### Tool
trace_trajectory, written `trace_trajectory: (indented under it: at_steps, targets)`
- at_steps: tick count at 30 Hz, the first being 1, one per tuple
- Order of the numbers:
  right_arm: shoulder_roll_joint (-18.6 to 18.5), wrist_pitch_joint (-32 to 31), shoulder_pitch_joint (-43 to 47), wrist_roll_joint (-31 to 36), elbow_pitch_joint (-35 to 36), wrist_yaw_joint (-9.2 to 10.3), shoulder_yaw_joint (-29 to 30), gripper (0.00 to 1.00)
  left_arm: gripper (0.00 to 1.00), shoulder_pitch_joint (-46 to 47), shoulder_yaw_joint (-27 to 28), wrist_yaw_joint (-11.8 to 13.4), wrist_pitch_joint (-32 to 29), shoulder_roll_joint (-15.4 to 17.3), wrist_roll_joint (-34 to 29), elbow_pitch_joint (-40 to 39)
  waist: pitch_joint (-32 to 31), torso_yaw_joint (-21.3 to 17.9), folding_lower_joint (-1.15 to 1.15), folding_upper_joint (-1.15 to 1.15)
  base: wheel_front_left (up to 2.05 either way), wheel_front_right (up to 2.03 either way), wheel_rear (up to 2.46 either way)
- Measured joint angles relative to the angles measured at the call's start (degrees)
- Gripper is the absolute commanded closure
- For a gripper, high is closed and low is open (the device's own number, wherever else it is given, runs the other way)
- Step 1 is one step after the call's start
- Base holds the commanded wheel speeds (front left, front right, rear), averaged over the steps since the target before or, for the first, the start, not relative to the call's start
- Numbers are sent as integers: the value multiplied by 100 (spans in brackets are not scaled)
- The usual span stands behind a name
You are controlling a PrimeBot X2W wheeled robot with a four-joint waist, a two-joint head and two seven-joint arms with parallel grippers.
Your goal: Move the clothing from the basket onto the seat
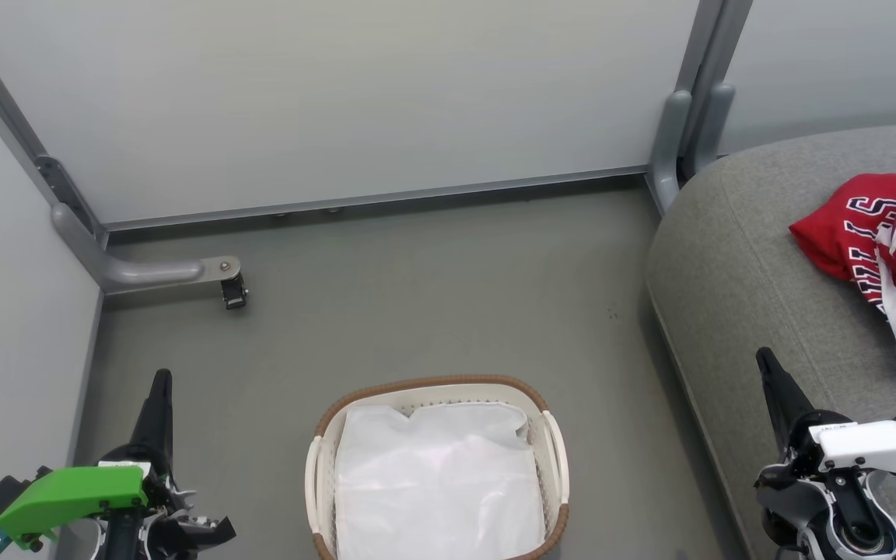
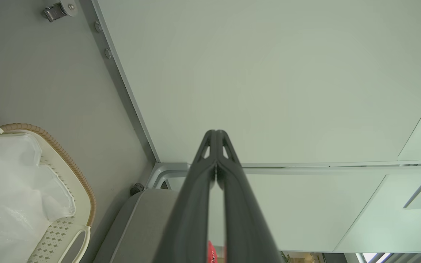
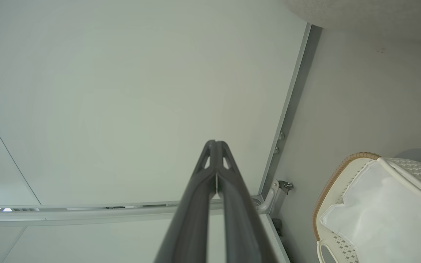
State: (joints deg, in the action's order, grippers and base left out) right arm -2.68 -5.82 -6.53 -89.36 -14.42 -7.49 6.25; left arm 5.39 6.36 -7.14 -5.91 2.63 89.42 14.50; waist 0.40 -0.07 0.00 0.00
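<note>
Two arms here: the left jaws and the right jaws are both pinched fully shut with nothing in them, the left over the grey floor (image 1: 417, 288) and the right over the grey seat, on either side of the basket (image 1: 432, 384), which has a white sheet (image 1: 436, 482) lying in it. Red jersey (image 1: 876, 225) sits crumpled on the big grey seat (image 1: 736, 257) off to the right, well apart from the basket. Pale wall panels (image 1: 339, 101) on a grey metal frame (image 1: 145, 272) box the spot in, with a little caster (image 1: 234, 294) near the left corner.
</note>
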Motion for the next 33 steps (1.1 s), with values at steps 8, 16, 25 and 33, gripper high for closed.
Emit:
trace_trajectory:
  at_steps: [8,16,25,33]
  targets:
    - [-2,-79,3,-294,31,0,27,100,100,48,12,-20,-64,2,287,-36,-22,7,0,0,0,0,0]
    - [-2,-79,3,-293,33,0,30,100,100,55,13,-24,-65,3,289,-43,-22,7,0,0,0,0,0]
    - [-2,-79,3,-293,33,0,30,100,100,55,13,-24,-65,3,289,-43,-22,7,0,0,0,0,0]
    - [-2,-79,3,-294,33,0,30,100,100,55,13,-24,-65,3,289,-43,-22,7,0,0,0,0,0]
